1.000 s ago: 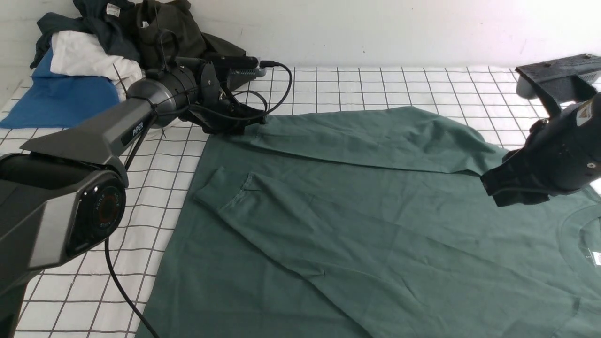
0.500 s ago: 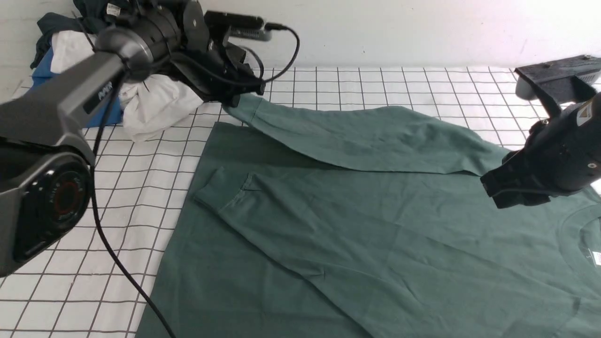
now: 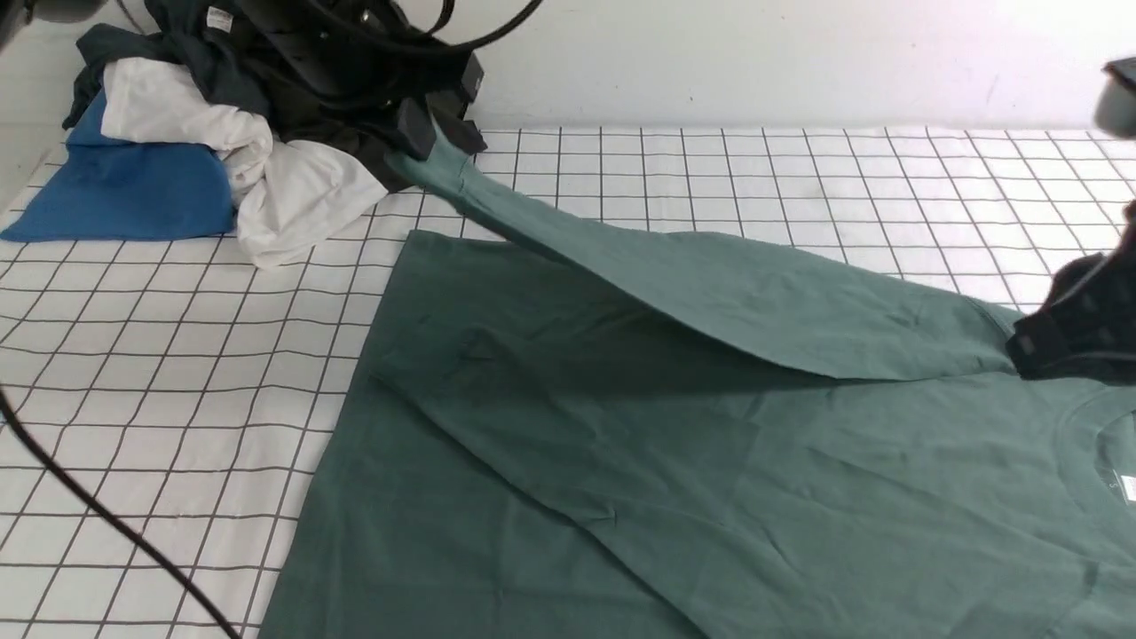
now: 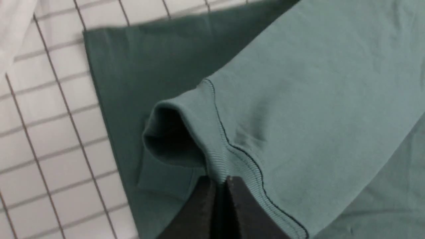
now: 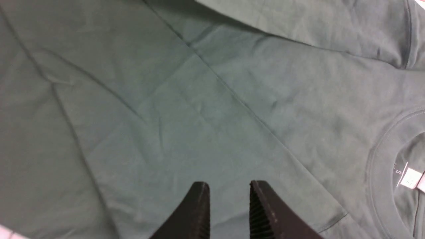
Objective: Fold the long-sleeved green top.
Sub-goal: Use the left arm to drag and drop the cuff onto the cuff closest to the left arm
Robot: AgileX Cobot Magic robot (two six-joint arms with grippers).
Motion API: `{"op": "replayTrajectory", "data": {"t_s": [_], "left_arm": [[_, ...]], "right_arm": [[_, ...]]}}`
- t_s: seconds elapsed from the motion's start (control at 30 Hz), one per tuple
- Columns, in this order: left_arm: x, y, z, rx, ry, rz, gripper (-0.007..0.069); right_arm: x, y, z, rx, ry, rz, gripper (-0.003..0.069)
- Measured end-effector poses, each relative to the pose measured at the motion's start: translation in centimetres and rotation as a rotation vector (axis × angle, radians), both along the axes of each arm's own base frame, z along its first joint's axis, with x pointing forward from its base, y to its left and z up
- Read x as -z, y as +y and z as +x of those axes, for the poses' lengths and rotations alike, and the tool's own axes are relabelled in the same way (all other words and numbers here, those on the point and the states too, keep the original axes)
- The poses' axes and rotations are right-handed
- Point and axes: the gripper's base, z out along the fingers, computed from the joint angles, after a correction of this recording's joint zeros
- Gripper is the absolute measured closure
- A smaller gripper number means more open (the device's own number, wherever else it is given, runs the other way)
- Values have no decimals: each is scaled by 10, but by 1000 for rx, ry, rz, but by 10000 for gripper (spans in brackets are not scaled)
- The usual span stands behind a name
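The top [image 3: 674, 497] lies spread flat on the counter [image 3: 133, 355], which is white with a dark grid. It covers the middle and the robot's right side, with its hem toward the left and its ribbed neck [image 3: 1078, 444] at the right edge of the front view, where a small white tag [image 5: 410, 177] shows inside. One sleeve [image 3: 532, 426] is folded flat across the body, ending near the hem. The other sleeve [image 3: 754, 302] is raised off the counter and runs taut from the shoulder on the right up to the far left, casting a dark shadow on the cloth under it. The left gripper [image 4: 219, 181] holds this sleeve by its cuff [image 4: 199, 132]: the jaws are clenched on the ribbed edge, and the cuff's opening gapes just beside them. It is held just beside a pile of clothes [image 3: 177, 151] in blue, white and dark colours in the far left corner, against the wall. The right gripper [image 5: 229, 184] is near the raised sleeve's shoulder. Its jaws stand parted with nothing between them, and I cannot tell whether they touch the cloth. A black cable [image 3: 89, 524] crosses the near left corner.
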Motion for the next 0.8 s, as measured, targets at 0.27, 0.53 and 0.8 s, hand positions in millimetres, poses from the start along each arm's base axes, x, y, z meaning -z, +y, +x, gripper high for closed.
{"op": "replayTrajectory", "data": {"t_s": [0.27,0.53,0.8], "left_arm": [[60,20,-66,-43,123,51,619],[109,33,-76,-30,178,190,461],[91,15,-101,157,196,259,173]], "right_arm": [[-30,-5,-48,-82,-129,97,491],[-12,-3,-51,-114,-50,85,491],[-11,8,-55,-198,-42,107,482]]}}
